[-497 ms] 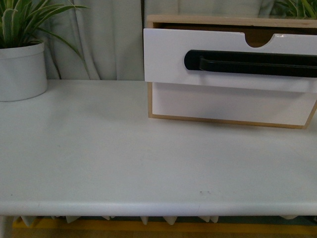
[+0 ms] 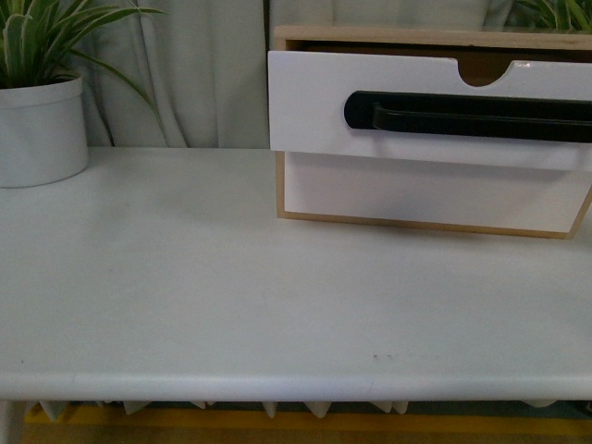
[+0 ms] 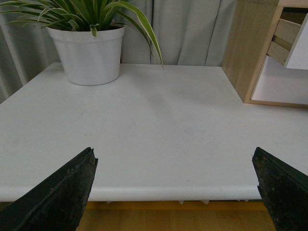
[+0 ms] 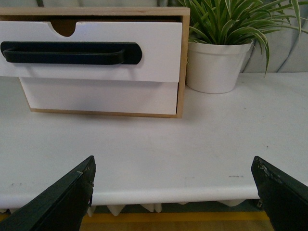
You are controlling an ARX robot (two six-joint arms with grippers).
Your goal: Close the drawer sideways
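The drawer [image 2: 314, 102] has a white front, a long black bar handle [image 2: 467, 117] and a semicircular notch in its top edge. It stands pulled out of the light wood cabinet [image 2: 370, 39] at the table's back right. It also shows in the right wrist view [image 4: 159, 48] and at the edge of the left wrist view [image 3: 299, 48]. My left gripper [image 3: 175, 185] is open and empty at the table's front edge. My right gripper [image 4: 174, 190] is open and empty at the front edge, facing the drawer. Neither arm shows in the front view.
A plain white lower drawer front [image 2: 425, 194] sits under the open drawer. A potted plant in a white pot [image 2: 37, 129] stands at the back left. Another white pot with a plant [image 4: 216, 65] stands right of the cabinet. The white table [image 2: 231, 296] fills the foreground; curtains hang behind.
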